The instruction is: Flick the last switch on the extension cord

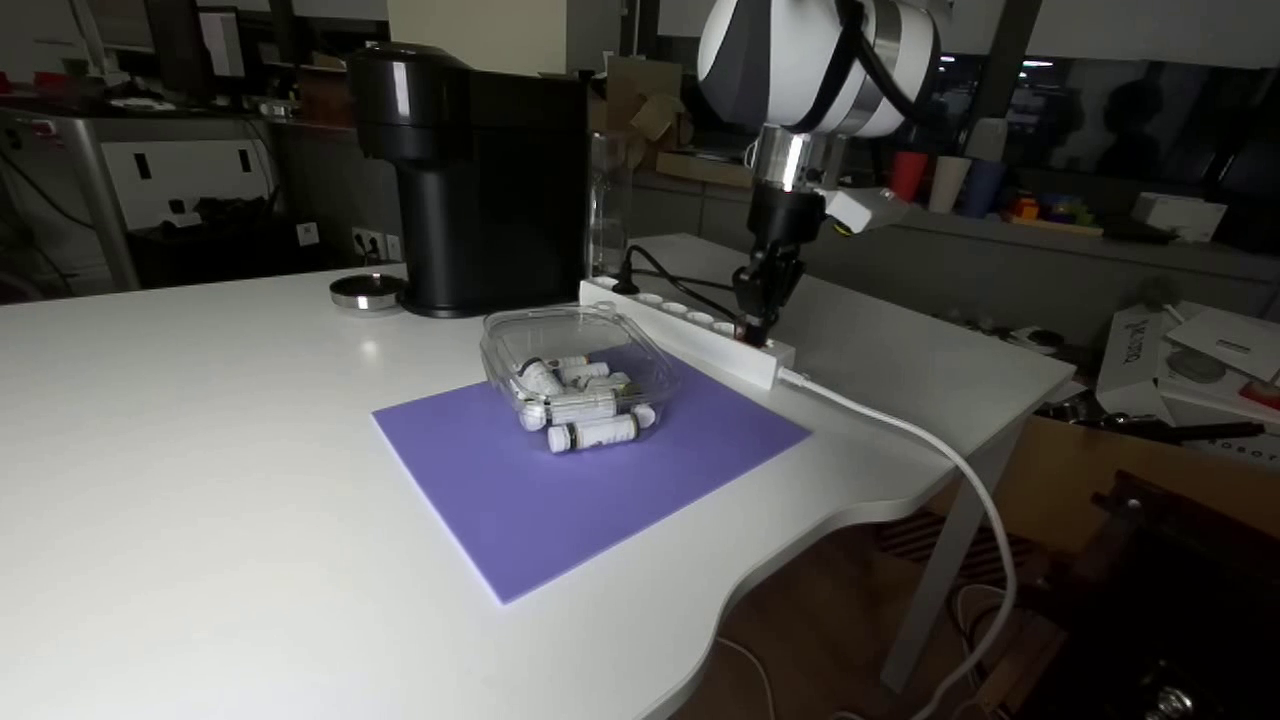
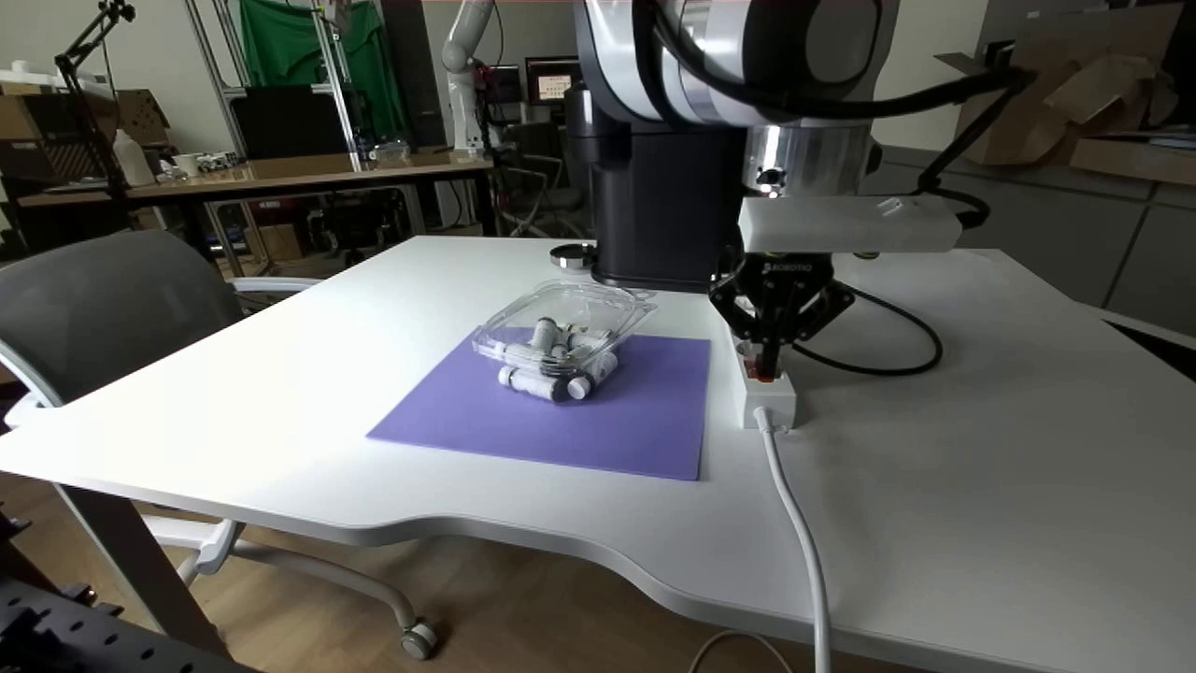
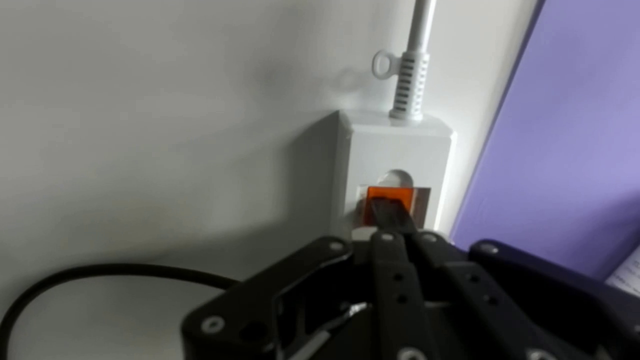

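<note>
The extension cord (image 1: 700, 340) is a long white power strip on the table, with its white cable leaving the near end. Its end also shows in an exterior view (image 2: 768, 409) and in the wrist view (image 3: 400, 150). An orange rocker switch (image 3: 391, 192) sits close to the cable end; its red edge shows in an exterior view (image 2: 764, 378). My gripper (image 3: 390, 207) is shut with nothing between its fingers. It points down with its tips at the orange switch, covering part of it. I cannot tell how hard they touch. The gripper also shows in both exterior views (image 1: 757, 338) (image 2: 768, 363).
A purple mat (image 1: 600, 510) lies beside the strip, with a clear plastic box (image 1: 500, 350) of white bottles on it. A black machine (image 1: 490, 190) stands at the strip's far end. A black plug (image 1: 626, 280) and its cord (image 2: 878, 372) lead from the strip.
</note>
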Robot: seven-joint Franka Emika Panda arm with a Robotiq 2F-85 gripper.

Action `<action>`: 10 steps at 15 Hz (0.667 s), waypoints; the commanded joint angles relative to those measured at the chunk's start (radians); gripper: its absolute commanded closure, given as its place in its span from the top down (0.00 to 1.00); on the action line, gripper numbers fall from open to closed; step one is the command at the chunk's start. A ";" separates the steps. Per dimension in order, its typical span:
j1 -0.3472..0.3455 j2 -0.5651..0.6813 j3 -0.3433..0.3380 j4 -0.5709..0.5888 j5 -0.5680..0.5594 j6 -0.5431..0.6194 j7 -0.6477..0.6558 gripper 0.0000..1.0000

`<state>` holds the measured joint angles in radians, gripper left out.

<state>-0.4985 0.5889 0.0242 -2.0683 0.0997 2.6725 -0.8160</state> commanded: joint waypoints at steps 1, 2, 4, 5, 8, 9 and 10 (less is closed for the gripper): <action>-0.006 0.103 -0.006 0.069 0.010 -0.053 -0.007 0.00; -0.010 0.112 -0.007 0.085 0.015 -0.087 -0.008 0.00; -0.029 0.129 0.005 0.126 0.042 -0.181 -0.027 0.00; -0.035 0.135 0.007 0.149 0.059 -0.232 -0.034 0.00; -0.041 0.125 0.010 0.207 0.115 -0.343 -0.067 0.00; -0.042 0.116 0.012 0.217 0.133 -0.358 -0.083 0.00; -0.040 0.110 0.010 0.219 0.147 -0.362 -0.098 0.00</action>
<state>-0.5299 0.6573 0.0225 -1.8944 0.1994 2.3489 -0.8697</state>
